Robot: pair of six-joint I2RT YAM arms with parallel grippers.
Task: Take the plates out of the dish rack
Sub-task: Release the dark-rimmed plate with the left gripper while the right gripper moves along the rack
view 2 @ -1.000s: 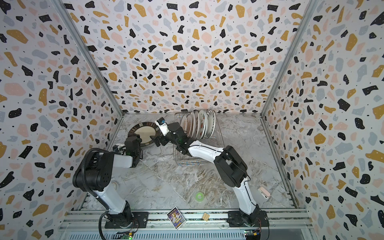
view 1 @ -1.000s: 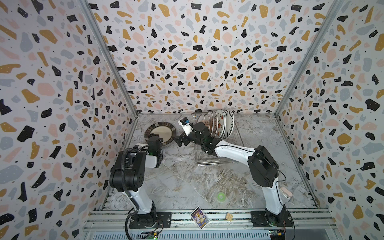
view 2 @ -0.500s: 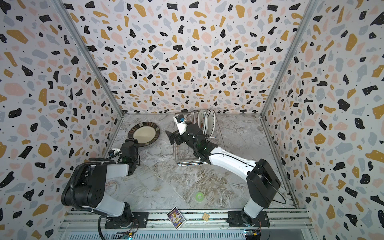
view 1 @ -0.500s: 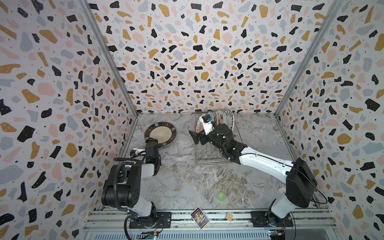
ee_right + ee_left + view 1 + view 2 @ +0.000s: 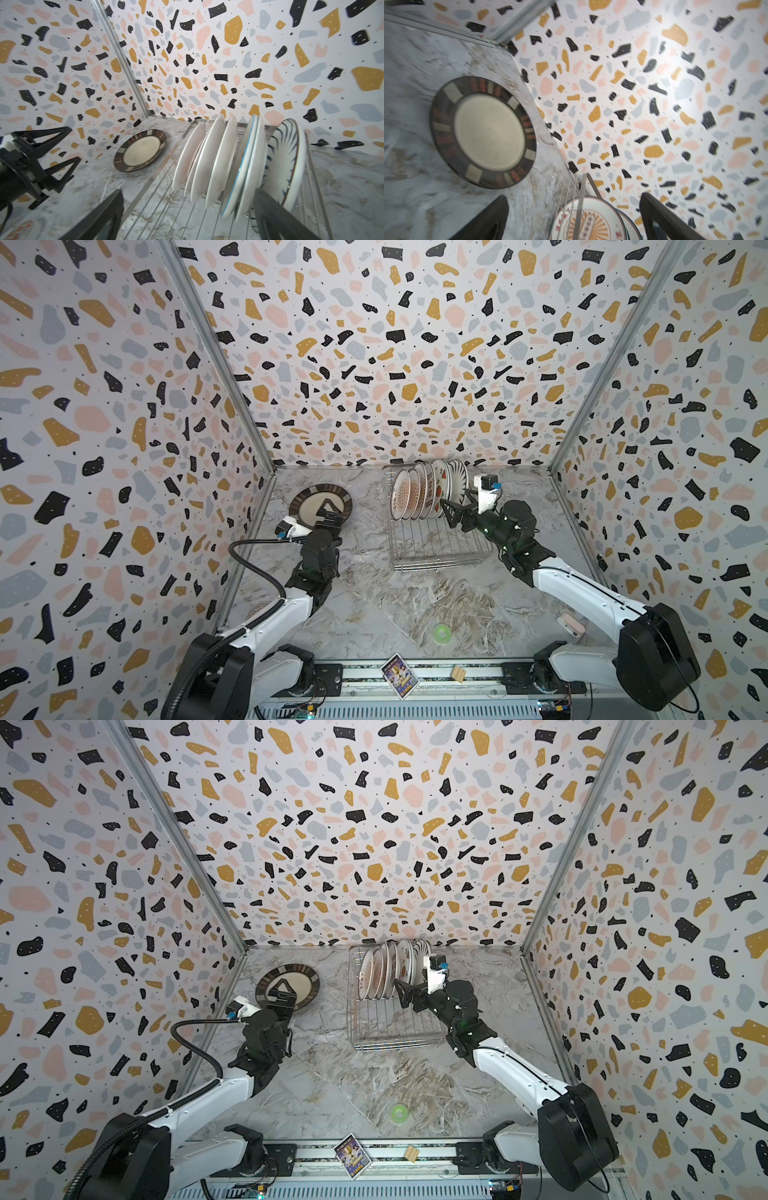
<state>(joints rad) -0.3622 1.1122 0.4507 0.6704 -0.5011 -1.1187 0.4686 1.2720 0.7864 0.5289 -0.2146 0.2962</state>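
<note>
Right claw (image 5: 446,513) apart, empty, at 4 o'clock of plates (image 5: 415,495); squeezing crowded row risks toppling neighbours in rack (image 5: 436,568). Left claw (image 5: 330,514) apart.

I'm seeing the flat plate (image 5: 305,510) showing a dark rim, rust and grey blocks, cream centre. In the silver rack (image 5: 436,547), the nine-o'clock plate (image 5: 401,495) is showing orange sunbursts, the three-o'clock plate (image 5: 459,477) dark-blue stripes.
</note>
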